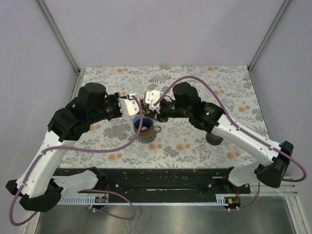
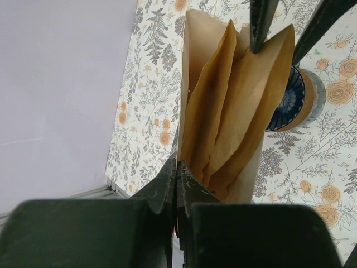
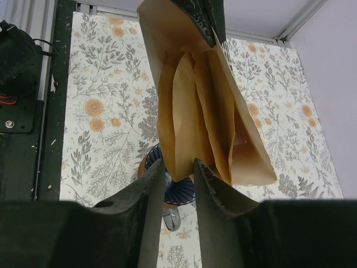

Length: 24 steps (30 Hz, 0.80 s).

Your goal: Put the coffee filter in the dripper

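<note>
- Above the dripper (image 1: 147, 126), the filter (image 2: 234, 111) hangs in the air between the two arms, its brown folds fanned apart.
- The left gripper (image 2: 176, 167) is clenched on one outer edge of the filter.
- The right gripper (image 3: 179, 167) has its jaws apart, straddling a fold on the opposite side. I cannot tell whether they press the paper.
- Several layers show, and I cannot tell whether this is one filter or more.
- If the right jaws pinch both walls together, the cone would likely not open above the dripper.
- A hard pull between the arms could tear the thin paper at the left pinch.
- Let go from up here, the light filter could drift and land beside the dripper on the table (image 1: 195, 83), or sit crooked on its rim.
</note>
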### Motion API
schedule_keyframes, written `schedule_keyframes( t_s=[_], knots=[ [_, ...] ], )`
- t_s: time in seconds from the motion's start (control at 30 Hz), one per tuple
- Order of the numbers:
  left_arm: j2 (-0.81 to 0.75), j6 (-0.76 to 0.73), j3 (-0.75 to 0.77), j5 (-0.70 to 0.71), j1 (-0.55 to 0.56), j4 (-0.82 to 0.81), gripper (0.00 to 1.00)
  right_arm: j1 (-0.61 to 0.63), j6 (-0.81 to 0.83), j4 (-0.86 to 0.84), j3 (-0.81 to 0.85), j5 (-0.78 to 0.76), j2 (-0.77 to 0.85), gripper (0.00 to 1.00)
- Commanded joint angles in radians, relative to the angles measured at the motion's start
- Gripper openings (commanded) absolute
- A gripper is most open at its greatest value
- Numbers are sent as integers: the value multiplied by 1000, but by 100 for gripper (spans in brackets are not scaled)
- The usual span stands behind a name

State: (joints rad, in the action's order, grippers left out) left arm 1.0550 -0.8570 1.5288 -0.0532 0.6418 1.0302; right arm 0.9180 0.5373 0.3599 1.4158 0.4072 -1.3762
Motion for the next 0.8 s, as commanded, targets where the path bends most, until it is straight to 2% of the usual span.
schedule_keyframes(
  t_s=[0.0,0.13,0.37,0.57,0.77],
  knots=[
    [-15,-1,1,-11,6,-45,0,-5,-8,-50,48,25,3,33],
    [-15,15,7,-10,6,-44,0,-7,4,-4,72,62,-14,26],
    [-12,38,-9,18,6,-35,0,-7,15,19,84,59,17,0],
    [16,88,-12,127,2,-44,0,-7,1,-1,81,24,81,0],
    [51,127,28,176,-1,-36,0,-8,9,11,77,-152,127,0]
  ],
)
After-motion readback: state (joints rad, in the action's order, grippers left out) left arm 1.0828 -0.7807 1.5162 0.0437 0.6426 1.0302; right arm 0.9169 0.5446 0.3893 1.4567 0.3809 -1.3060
